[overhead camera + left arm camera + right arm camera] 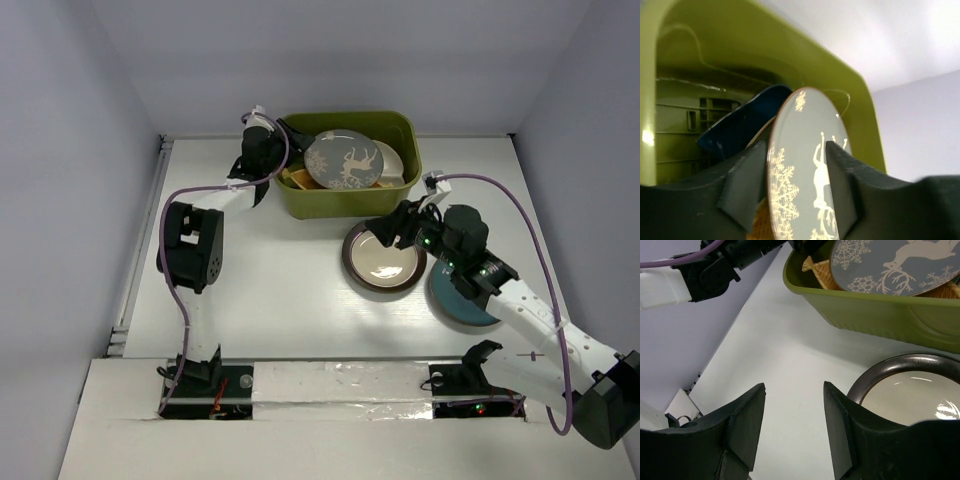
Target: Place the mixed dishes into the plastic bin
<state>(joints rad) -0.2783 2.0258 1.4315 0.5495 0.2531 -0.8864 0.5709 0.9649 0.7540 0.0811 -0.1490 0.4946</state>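
The left tool (792,187) is half open around the rim of the grey deer plate (810,175), one finger to each side, with the plate tilted inside the olive plastic bin (400,185). A dark blue plate (747,122) and an orange plate (822,272) lie beneath it. The right tool (792,432) stands wide with nothing between its fingers, just beside the brown-rimmed cream plate (385,258) on the surface (290,290). The teal plate (455,305) lies partly under the right arm. No writing is readable.

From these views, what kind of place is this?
Likely a lab test cell, not a kitchen: plain grey walls box in a bare white table, two arms bolted at its edge, with only plates and a bin.
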